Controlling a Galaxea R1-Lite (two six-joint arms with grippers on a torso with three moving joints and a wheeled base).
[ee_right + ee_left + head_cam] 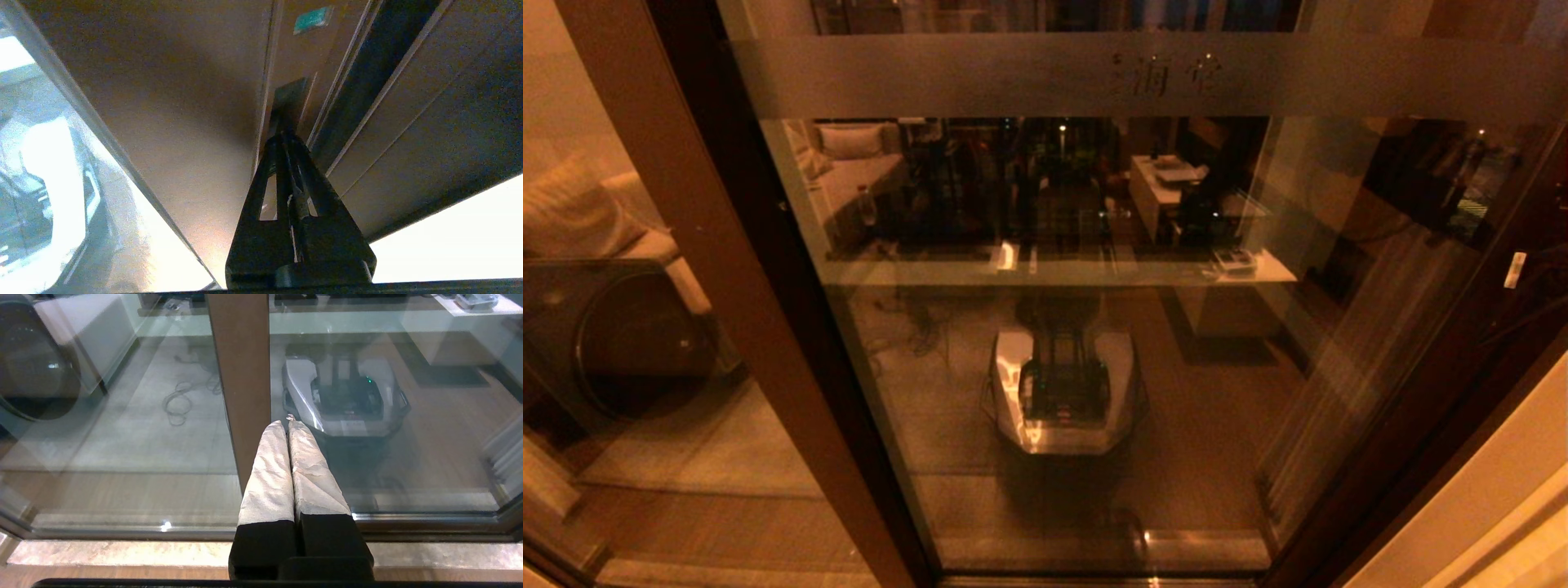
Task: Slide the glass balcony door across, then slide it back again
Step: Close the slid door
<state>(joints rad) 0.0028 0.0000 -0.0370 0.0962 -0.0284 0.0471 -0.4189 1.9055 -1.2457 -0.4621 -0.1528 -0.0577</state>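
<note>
The glass balcony door (1094, 367) fills the head view, with its frosted band (1013, 77) across the top and dark reddish-brown stiles on both sides. Neither gripper shows in that view. In the right wrist view my right gripper (284, 136) is shut, its tips at the lower end of the slim recessed handle slot (290, 96) in the door's stile (184, 122). In the left wrist view my left gripper (284, 422) is shut with nothing between its fingers, its tips close to a brown vertical stile (241, 375), low near the floor track.
My own base is reflected in the glass (1066, 392). A dark round drum (621, 343) sits behind the left panel. The bottom track (163, 528) and a stone sill (122, 553) run along the floor. A pale wall (1486, 506) stands at the right.
</note>
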